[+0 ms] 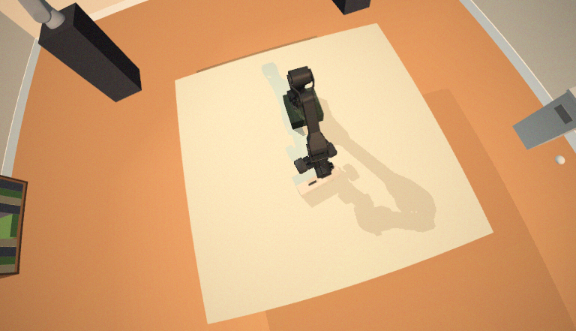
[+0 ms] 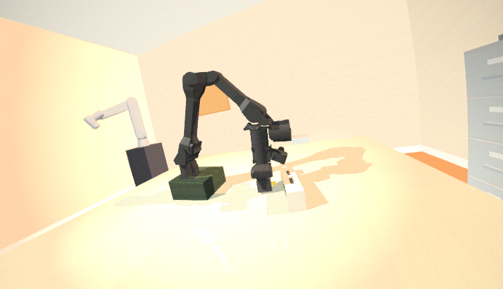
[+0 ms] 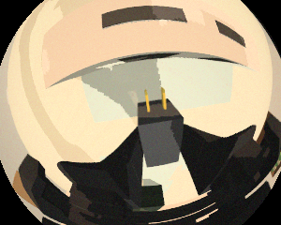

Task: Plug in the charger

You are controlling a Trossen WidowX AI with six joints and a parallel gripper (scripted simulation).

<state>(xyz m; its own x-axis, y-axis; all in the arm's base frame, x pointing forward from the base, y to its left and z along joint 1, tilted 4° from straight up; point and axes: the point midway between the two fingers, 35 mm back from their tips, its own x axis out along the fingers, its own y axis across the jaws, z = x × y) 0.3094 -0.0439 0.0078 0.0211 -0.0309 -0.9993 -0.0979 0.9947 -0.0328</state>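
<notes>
The dark arm [image 2: 192, 122] rises from its green base block [image 2: 197, 183] on the pale counter [image 2: 371, 211], folds over at the elbow and drops its wrist almost straight down. The gripper [image 2: 264, 186] points at the counter top, its jaws clenched on the two-prong charger [image 3: 159, 134], a dark grey block with two brass prongs [image 3: 155, 100] sticking out ahead of it.

In the wrist view the charger sits dead centre, held between the dark fingers on either side, prongs aiming toward twelve o'clock. Beyond the prong tips, also toward twelve, lies the pale power strip [image 3: 147, 40], with one long dark outlet slot [image 3: 143, 18] at about twelve and a shorter one [image 3: 230, 33] at roughly one o'clock. The prongs do not touch the strip; a band of shaded counter shows between them.

From overhead the gripper [image 1: 320, 170] hangs over the right end of the power strip [image 1: 316, 185], the strip lying at six o'clock from the base block [image 1: 303, 112], one slot [image 1: 312, 182] visible just past the wrist. From the side the power strip [image 2: 293, 189] sits just to the right of the gripper, two dark slots on its top face; the charger itself is too small to pick out there.

A white arm on a dark pedestal [image 2: 146, 163] stands at the back left, a grey filing cabinet [image 2: 484, 118] at the far right.
</notes>
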